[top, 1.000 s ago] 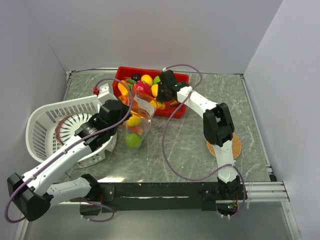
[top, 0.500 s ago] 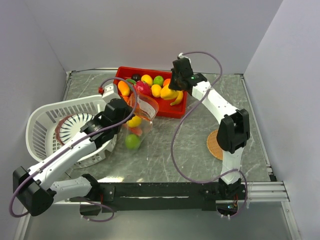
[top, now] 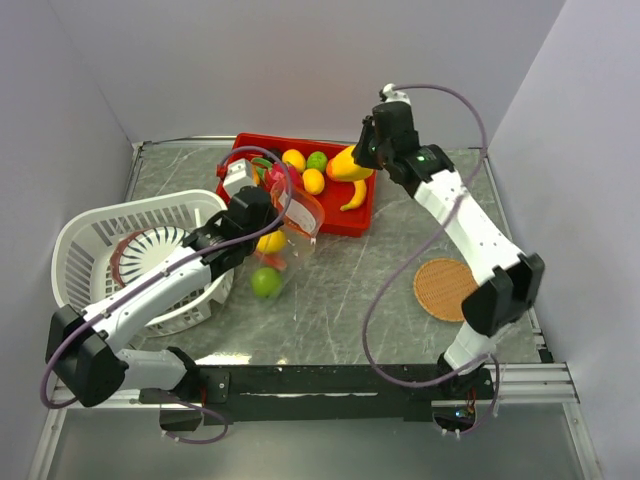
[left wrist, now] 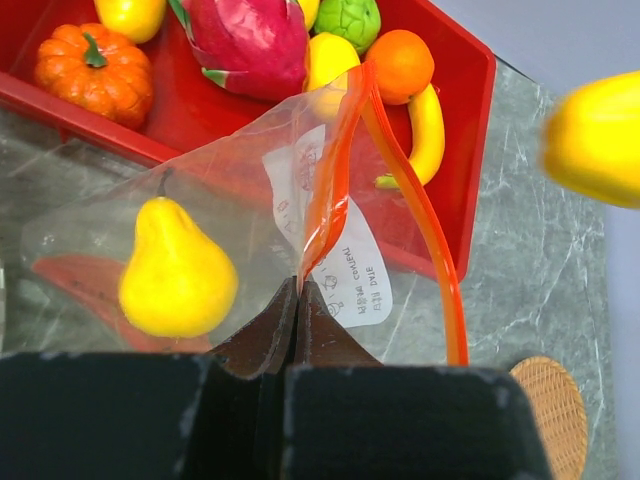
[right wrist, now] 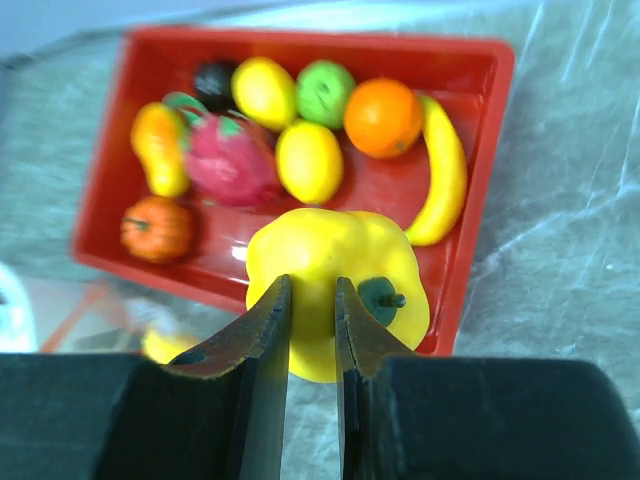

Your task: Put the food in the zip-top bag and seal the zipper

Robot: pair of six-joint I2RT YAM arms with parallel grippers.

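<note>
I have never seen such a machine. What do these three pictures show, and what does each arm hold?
Two robot arms stand at the near edge of a table. The wide picture comes from a camera above; the other two from a camera on each wrist. The left gripper pinches the rim of the clear zip-top bag, which holds a yellow pear. The right gripper holds a yellow pepper in the air by the red tray of toy food. A white basket and a round woven mat lie nearby.
</note>
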